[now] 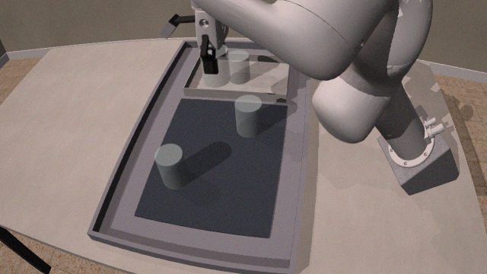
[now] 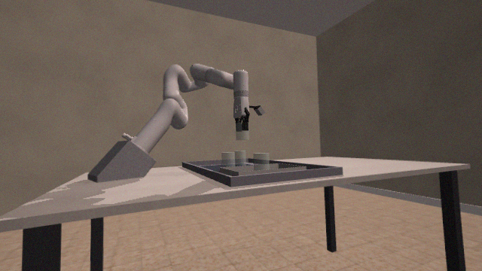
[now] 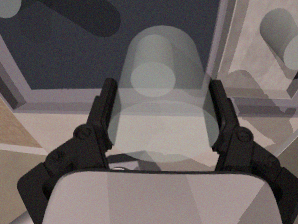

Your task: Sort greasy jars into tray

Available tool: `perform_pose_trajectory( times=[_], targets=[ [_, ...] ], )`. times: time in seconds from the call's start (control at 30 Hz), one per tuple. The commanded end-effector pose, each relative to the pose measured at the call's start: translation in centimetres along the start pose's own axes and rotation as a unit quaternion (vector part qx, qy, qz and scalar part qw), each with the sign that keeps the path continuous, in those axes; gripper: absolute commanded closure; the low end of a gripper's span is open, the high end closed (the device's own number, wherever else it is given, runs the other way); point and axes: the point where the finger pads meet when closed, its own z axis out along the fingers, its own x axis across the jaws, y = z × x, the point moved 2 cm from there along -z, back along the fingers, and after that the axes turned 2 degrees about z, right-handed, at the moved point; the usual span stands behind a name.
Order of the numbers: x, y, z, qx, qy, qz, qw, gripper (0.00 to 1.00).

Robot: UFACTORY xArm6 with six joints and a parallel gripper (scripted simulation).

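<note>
Above the tray (image 1: 192,91), at the far end of the steel table top (image 1: 125,152): one gripper (image 1: 210,61), fingers clamped at a fairly wide spread on the held jar (image 2: 242,135), which hung well clear of everything below it in the exterior view. In the wrist view the black fingers pressed the two sides of that jar (image 3: 160,96), its body pointing down and away from the palm.

Item, tray: shallow, pale, low-rimmed; it stood just beyond the mat (image 1: 213,198). One tray jar (image 1: 239,66) stood upright inside the rims, just beside the held jar as seen from above.

Item, mat: dark, rectangular, lying flat. Two jars stood on it, well apart. The far mat jar (image 1: 248,116) stood near the edge nearest the tray; the near mat jar (image 1: 170,165) stood toward the left side of the mat. The near one cast a long shadow across the dark surface.

Item, arm (image 1: 342,57): pale grey, bulky, reaching from its base block (image 1: 428,167) at the right of the table over to the tray end. It hid part of the right-hand table edge in the top view. A small dark bracket (image 1: 173,23) projected beside the wrist.
</note>
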Motion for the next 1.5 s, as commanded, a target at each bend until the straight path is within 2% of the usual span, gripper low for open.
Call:
perform_pose_trajectory(
  times=[0.0, 1.47],
  targets=[
    [0.8, -0.5, -0.1, 0.001, 0.0, -0.001, 1.0, 1.0],
    [12.6, -5.9, -0.1, 0.001, 0.0, -0.001, 1.0, 1.0]
  ],
)
